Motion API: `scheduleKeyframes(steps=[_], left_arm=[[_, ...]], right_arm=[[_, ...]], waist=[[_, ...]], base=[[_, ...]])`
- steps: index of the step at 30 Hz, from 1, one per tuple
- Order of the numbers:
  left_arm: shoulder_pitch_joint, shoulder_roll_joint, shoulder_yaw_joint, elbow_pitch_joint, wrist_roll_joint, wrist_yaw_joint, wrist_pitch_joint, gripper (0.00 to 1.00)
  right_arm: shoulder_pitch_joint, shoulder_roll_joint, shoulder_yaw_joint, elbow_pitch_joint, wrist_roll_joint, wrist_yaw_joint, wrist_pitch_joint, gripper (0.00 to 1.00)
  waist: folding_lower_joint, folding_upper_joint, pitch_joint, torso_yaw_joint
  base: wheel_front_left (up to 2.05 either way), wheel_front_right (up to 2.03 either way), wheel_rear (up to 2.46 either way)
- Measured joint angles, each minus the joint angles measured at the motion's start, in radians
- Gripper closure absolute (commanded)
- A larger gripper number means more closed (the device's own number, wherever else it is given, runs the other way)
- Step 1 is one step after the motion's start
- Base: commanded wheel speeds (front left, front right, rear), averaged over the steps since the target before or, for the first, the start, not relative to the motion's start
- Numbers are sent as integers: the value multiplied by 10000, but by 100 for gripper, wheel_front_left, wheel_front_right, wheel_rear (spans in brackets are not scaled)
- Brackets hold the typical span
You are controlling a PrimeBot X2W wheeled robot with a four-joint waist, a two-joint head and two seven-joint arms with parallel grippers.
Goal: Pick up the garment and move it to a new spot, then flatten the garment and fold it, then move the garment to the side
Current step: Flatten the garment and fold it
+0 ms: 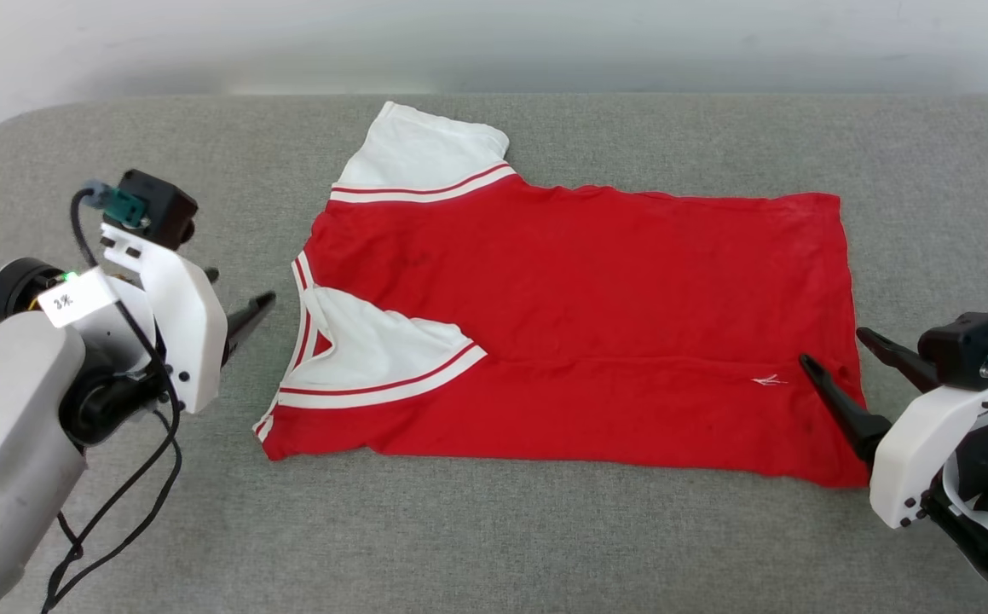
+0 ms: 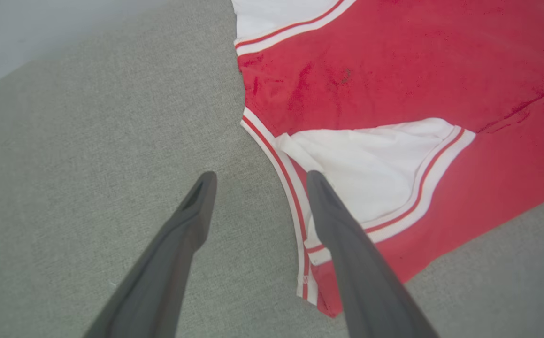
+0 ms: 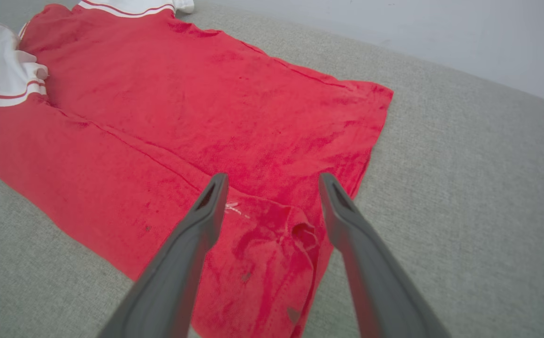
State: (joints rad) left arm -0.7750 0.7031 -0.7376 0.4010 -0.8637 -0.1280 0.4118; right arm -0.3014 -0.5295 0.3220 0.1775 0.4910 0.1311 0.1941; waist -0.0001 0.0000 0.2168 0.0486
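A red garment (image 1: 579, 324) with white short sleeves lies spread out in the middle of a grey cloth surface (image 1: 494, 546). Its neck end points to the robot's left and its bottom edge points to the right. The long side nearest the robot is folded over onto the red body, and the near sleeve (image 1: 383, 345) lies folded on top of the red too. The far sleeve (image 1: 425, 153) sticks out flat toward the pale wall (image 1: 494, 43). Red and white stripes run along the sleeve seams and the neck edge. The left tool (image 1: 239, 287) sits just beside the neck edge, and its two dark fingers are spread apart with nothing between them. In the left wrist view, the left tool (image 2: 261, 176) has one finger over the bare grey surface (image 2: 65, 188) and the other over the striped neck edge of the garment (image 2: 394, 70); I cannot tell if it touches the cloth. The right tool (image 1: 833, 346) is at the near right corner of the garment, and its fingers are spread wide too, pinching nothing. In the right wrist view, the right tool (image 3: 273, 177) is above the garment (image 3: 182, 117), where a small bump of crumpled red cloth (image 3: 300, 232) lies near the bottom edge. A tiny white mark (image 1: 768, 380) shows on the red just beside that tool.
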Motion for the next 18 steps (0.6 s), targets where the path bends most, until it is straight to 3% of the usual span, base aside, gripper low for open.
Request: scheduleKeyframes(steps=[7, 18], left_arm=[[-115, 497, -489, -665, -1335, -10, 2959, 0], [366, 554, -1093, -140, -1971, -10, 4238, 0]], right_arm=[[25, 178, -2, -182, -105, 0, 155, 0], [-338, 364, 186, -226, -173, 0, 320, 0]], waist=[[0, 0, 158, -159], [0, 0, 664, -627]], base=[[0, 0, 0], [0, 0, 0]])
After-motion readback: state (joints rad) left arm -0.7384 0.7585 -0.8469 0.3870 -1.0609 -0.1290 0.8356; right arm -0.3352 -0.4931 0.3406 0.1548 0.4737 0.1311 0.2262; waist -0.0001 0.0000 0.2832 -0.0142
